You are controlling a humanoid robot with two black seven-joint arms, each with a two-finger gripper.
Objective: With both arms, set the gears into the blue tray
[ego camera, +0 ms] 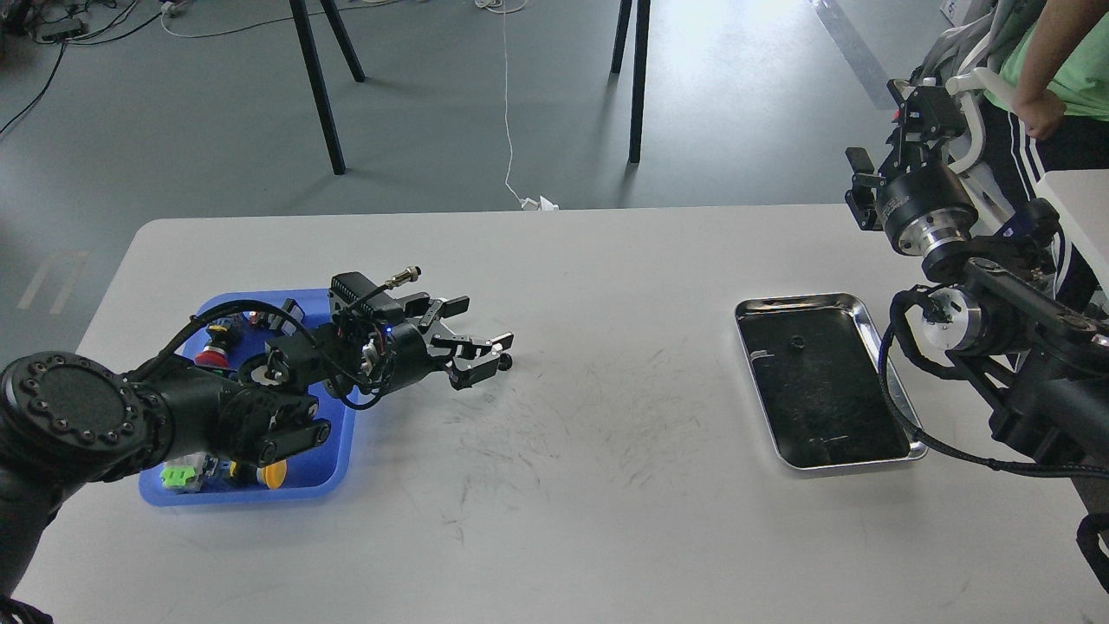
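Blue tray (340, 451); black gear (796, 344); silver tray (869, 322), black lining.

A small black toothed gear (504, 358) sat at the tips of the left gripper (485, 354), just right of the blue tray (260, 496). Another gear (794, 344) lay flat, well apart. The shallow, round-cornered tray lay on the bench's (606, 485) right side.
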